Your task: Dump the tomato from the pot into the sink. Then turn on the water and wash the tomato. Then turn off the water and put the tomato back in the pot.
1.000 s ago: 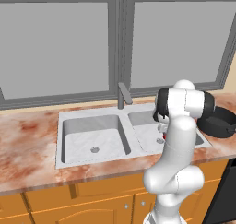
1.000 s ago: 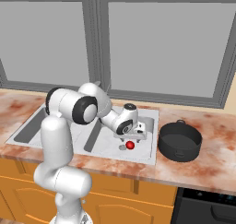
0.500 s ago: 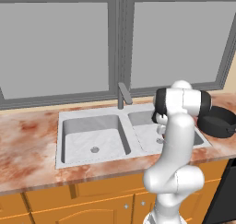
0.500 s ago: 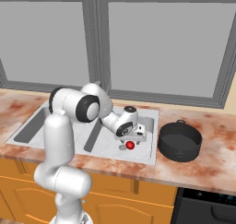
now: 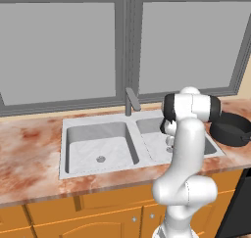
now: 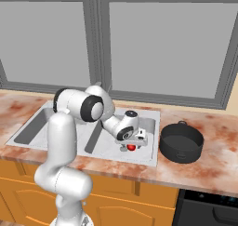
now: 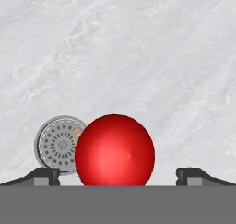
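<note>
Tomato: small glossy red ball (image 7: 115, 150), smooth and evenly round, with a soft pale highlight low on its face; seen as a small red spot (image 6: 131, 147) under the hand in the right base view.
Tomato's place: on the floor of the right basin of the light grey marbled double-basin sink (image 6: 147, 150), just beside the round grey drain (image 7: 59, 144), partly covering the drain's edge in the hand view.
Fingers: two small dark tips (image 7: 44, 175) spread wide, one on each side of the tomato, clear gaps on both sides, nothing gripped.
Gripper: two-finger hand (image 6: 133, 143) lowered into the right basin, directly over the tomato; midpoint between the tips in the hand view falls on the ball (image 7: 117, 178).
Arm: white with dark joints, elbow high above the sink divider, forearm angled down into the basin; hides most of the right basin in the left base view.
Sink: marbled pale grey, two basins (image 5: 63, 171), a round drain (image 5: 100, 159) in the left basin, grey faucet (image 5: 131, 101) at the rear between the basins, no water visible.
Pot: squat, wide, round black pot (image 6: 181, 142), upright on the reddish marbled worktop (image 6: 216, 162) just right of the sink; also at the right edge of the left base view (image 5: 232, 129).
Backdrop: grey-framed windows (image 5: 63, 51) behind the sink, orange wooden cabinet fronts (image 5: 59, 215) below the worktop.
</note>
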{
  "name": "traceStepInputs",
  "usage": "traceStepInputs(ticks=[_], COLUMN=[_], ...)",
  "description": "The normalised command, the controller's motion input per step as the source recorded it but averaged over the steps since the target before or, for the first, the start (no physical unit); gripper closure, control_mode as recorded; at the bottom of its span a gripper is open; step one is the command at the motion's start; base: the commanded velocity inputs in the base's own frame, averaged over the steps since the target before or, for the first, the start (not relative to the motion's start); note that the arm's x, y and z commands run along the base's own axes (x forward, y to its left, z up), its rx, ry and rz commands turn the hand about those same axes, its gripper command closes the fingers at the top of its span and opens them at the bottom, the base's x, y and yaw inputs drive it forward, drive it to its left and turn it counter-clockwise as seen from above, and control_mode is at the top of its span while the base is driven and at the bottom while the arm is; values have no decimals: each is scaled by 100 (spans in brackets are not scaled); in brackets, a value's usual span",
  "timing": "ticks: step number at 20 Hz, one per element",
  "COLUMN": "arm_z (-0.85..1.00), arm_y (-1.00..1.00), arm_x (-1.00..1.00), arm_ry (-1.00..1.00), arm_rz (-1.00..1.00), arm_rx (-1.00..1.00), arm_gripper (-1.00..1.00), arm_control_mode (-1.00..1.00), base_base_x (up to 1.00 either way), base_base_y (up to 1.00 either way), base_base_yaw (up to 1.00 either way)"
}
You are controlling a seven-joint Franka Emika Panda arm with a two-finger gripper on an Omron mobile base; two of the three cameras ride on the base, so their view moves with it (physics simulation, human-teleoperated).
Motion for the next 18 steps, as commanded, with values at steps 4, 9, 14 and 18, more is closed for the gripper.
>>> traceStepInputs(ticks=[4,9,14,18], arm_z=[-21,-7,18,77], arm_y=[0,0,-2,-2], arm_x=[5,3,0,0], arm_ry=[1,0,0,0], arm_rz=[0,0,0,0], arm_rx=[0,0,0,0], arm_gripper=[-100,100,100,100], arm_control_mode=[-100,-100,-100,-100], base_base_x=[0,0,0,0], base_base_y=[0,0,0,0], base_base_yaw=[0,0,0,0])
